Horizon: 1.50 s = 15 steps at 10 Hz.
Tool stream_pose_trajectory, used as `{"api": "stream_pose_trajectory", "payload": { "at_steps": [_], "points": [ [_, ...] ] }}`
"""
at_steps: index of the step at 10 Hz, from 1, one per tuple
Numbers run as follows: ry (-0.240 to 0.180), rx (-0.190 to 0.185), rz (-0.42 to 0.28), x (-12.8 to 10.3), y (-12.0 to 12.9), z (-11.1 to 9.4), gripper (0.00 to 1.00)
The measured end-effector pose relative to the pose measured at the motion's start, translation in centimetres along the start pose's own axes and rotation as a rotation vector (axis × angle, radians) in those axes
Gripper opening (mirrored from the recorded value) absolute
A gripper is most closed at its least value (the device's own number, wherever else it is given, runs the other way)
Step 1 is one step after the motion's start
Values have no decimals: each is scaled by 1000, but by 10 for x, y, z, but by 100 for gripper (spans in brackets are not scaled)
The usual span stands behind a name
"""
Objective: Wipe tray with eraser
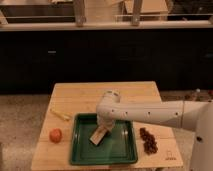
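The dark-green tray lies on the front middle of the wooden table. The tan eraser rests tilted on the tray's left-middle floor. My white arm reaches in from the right, and my gripper points down into the tray, right over the eraser's upper end. The arm's wrist hides the grip itself.
A red round fruit sits left of the tray. A thin pale yellow stick lies at the tray's upper left. A dark reddish cluster lies right of the tray. The wooden table extends behind; a dark counter stands beyond it.
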Motion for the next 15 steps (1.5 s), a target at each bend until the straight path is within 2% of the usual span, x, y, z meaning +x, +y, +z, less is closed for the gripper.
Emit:
{"api": "stream_pose_trajectory", "payload": {
  "at_steps": [4,7,8,9,11,13,15],
  "points": [
    [4,-26,-4,-1,13,-1,0],
    [38,-60,48,22,48,-10,0],
    [68,-83,74,35,59,-12,0],
    [84,-91,85,42,60,-12,0],
    [110,-109,90,52,55,-11,0],
    [124,-110,80,64,34,-8,0],
    [118,-79,44,56,10,-10,0]
  ]
}}
